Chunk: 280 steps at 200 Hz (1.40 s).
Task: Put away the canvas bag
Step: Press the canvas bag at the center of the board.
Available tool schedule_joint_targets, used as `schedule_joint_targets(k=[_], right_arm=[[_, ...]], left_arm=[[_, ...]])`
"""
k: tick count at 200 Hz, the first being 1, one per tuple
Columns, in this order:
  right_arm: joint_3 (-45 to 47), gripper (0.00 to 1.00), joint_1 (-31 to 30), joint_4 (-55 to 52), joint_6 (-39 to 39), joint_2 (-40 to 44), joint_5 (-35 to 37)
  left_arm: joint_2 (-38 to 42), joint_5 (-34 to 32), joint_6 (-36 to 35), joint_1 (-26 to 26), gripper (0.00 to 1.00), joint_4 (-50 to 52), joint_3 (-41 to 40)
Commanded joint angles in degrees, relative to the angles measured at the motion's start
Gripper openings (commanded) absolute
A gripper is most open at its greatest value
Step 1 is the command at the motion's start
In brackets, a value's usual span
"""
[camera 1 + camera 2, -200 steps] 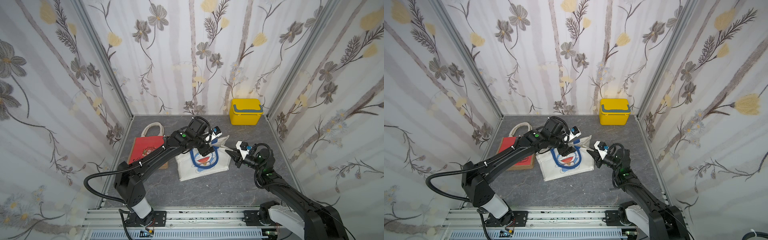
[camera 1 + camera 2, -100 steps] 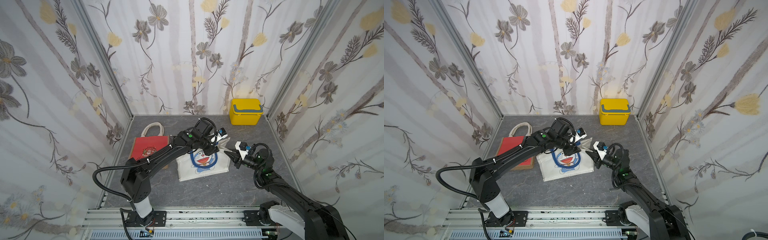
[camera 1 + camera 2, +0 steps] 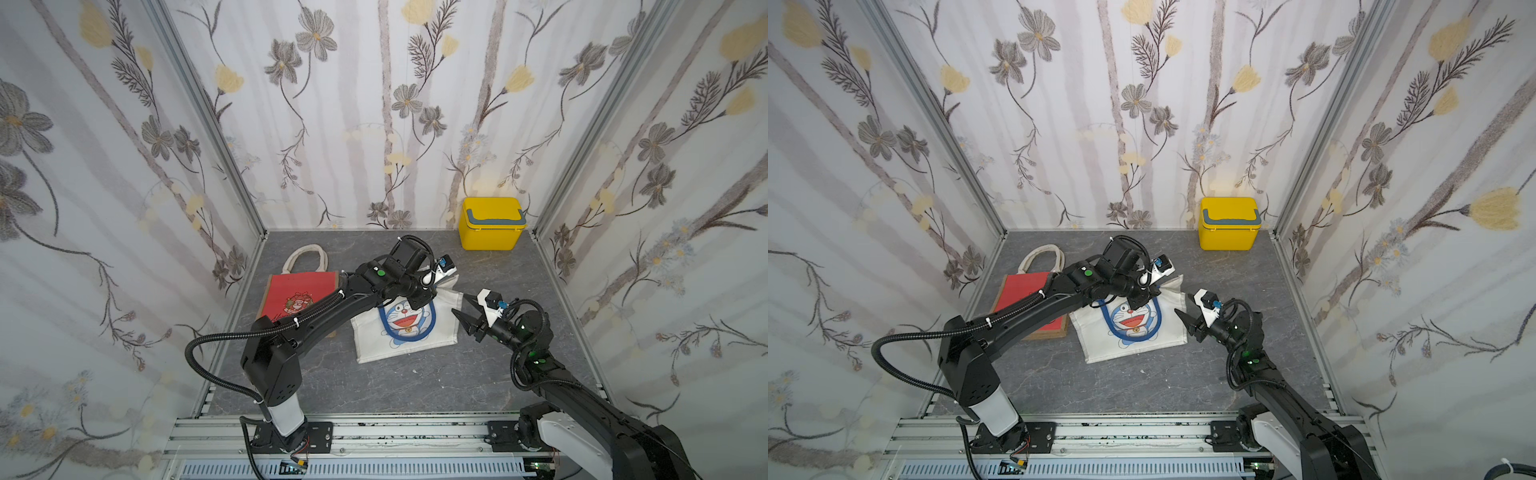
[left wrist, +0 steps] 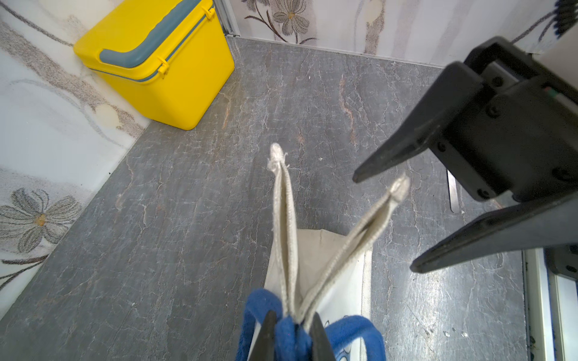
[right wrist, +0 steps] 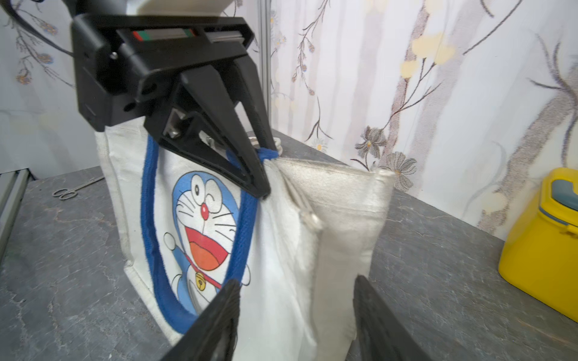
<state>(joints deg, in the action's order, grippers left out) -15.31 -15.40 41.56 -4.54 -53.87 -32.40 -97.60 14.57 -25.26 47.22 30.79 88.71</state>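
Left gripper (image 4: 292, 331) pinched shut on blue handle (image 5: 150, 218) and top hem of canvas bag (image 3: 405, 332). Bag stands mid-bench (image 3: 374, 386), beside red bag (image 3: 299, 295). Right gripper (image 3: 460, 304) spread wide, empty, just beside bag's side. Judged early: gripped, not yet stowed.

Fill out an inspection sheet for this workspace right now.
Surface: grey stone-look table.
Job's things: white canvas bag standing on the table, blue handle pinched at its top.
Clutter: red bag flat beside it; scissors on the table; closed yellow box in the back corner.
Grippers: left gripper shut on the blue handle; right gripper open beside the bag, holding nothing.
Cables: black hose loops off the left arm, clear of the bags.
Surroundings: floral walls on three sides.
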Motion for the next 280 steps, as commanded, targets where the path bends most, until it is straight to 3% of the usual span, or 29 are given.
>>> schedule_joint_targets(k=[1, 33, 67, 127, 167, 213, 240, 255, 280], right_arm=[[-1.5, 0.81, 0.7, 3.6, 1.8, -0.5, 3.7], [-2.4, 0.9, 1.0, 7.1, 2.3, -3.9, -4.2], [-3.8, 0.85, 0.7, 14.2, 4.7, -8.5, -13.1], [-5.1, 0.75, 0.8, 16.5, 5.2, -13.7, -15.6], [-3.9, 0.95, 1.7, 15.8, 5.7, -12.6, -9.7], [-5.2, 0.94, 2.1, 19.8, 7.8, -16.4, -17.6], [-4.5, 0.78, 2.5, 19.8, 7.8, -17.2, -20.4], [-2.4, 0.73, 3.1, 20.3, 8.7, -15.9, -18.3], [1.3, 0.48, 3.5, 22.7, 8.5, -13.7, -15.5]], left_arm=[[2.2, 1.0, -1.4, 0.1, 0.14, -5.0, -2.2], [3.4, 3.9, -2.4, 0.0, 0.13, -5.9, -3.6], [3.6, 5.4, -2.4, 0.2, 0.12, -6.5, -4.5], [4.7, 6.3, -1.8, 0.4, 0.06, -6.8, -5.5], [4.6, 7.7, -2.1, 0.7, 0.0, -5.0, -5.6], [3.3, 6.5, -2.9, 0.8, 0.0, -4.2, -5.0], [3.3, 4.2, -2.5, 0.6, 0.0, -5.1, -5.3], [3.5, 3.7, -3.5, 0.2, 0.0, -5.0, -5.5], [3.3, 4.8, -4.0, 0.3, 0.0, -5.1, -5.8]])
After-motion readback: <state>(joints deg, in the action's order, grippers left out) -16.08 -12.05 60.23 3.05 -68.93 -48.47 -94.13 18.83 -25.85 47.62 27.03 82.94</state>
